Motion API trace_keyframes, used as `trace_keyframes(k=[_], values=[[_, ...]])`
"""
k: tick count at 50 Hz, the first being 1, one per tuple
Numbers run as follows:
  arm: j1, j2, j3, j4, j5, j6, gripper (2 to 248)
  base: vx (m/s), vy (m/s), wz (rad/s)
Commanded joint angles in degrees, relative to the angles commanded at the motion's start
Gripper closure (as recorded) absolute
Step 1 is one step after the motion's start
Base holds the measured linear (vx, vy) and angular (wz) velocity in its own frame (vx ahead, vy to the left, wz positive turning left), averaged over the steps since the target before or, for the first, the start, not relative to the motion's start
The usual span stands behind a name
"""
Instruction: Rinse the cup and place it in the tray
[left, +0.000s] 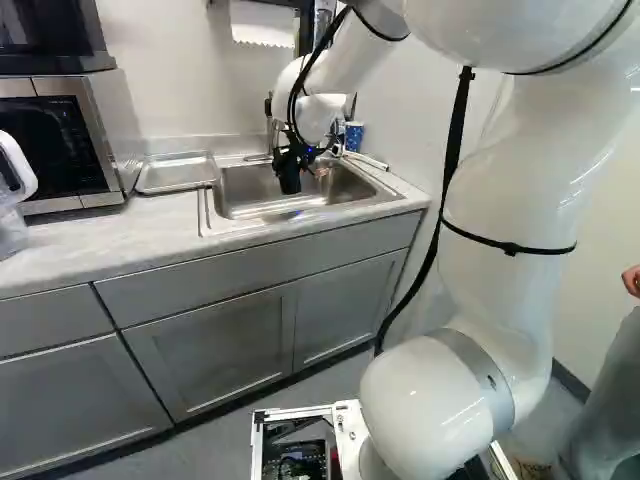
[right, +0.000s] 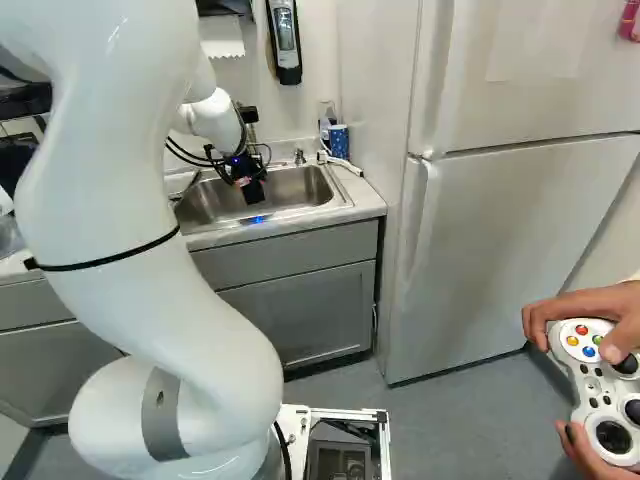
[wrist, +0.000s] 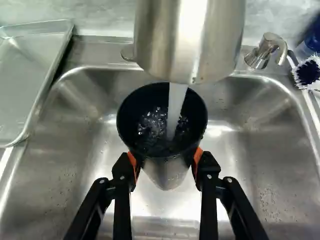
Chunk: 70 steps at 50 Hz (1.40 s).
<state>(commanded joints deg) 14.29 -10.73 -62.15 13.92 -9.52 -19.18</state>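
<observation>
Cup: the dark cup (wrist: 151, 140) is mouth up over the sink (wrist: 242, 155), right under the tap (wrist: 190, 40).
Fingers: the gripper (wrist: 165, 162) has its two fingers part way open, one on each side, hugging the cup.
Water: it (wrist: 176, 107) runs down inside and bubbles; I'd tip it out before the trip.
Tray: this (left: 175, 173) is the big thing to watch. It sits on the worktop (left: 100, 235) by the sink's edge on the microwave (left: 70, 130) side, so the cup must go sideways that way.
</observation>
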Motion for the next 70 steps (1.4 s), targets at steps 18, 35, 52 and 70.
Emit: trace_keyframes(k=[18, 35, 52, 70], values=[[0.0, 0.0, 0.0, 0.0, 0.0, 0.0, 129, 0.0, 0.0, 0.0], [0.0, 0.0, 0.0, 0.0, 0.0, 0.0, 129, 0.0, 0.0, 0.0], [0.0, 0.0, 0.0, 0.0, 0.0, 0.0, 129, 0.0, 0.0, 0.0], [0.0, 0.0, 0.0, 0.0, 0.0, 0.0, 129, 0.0, 0.0, 0.0]])
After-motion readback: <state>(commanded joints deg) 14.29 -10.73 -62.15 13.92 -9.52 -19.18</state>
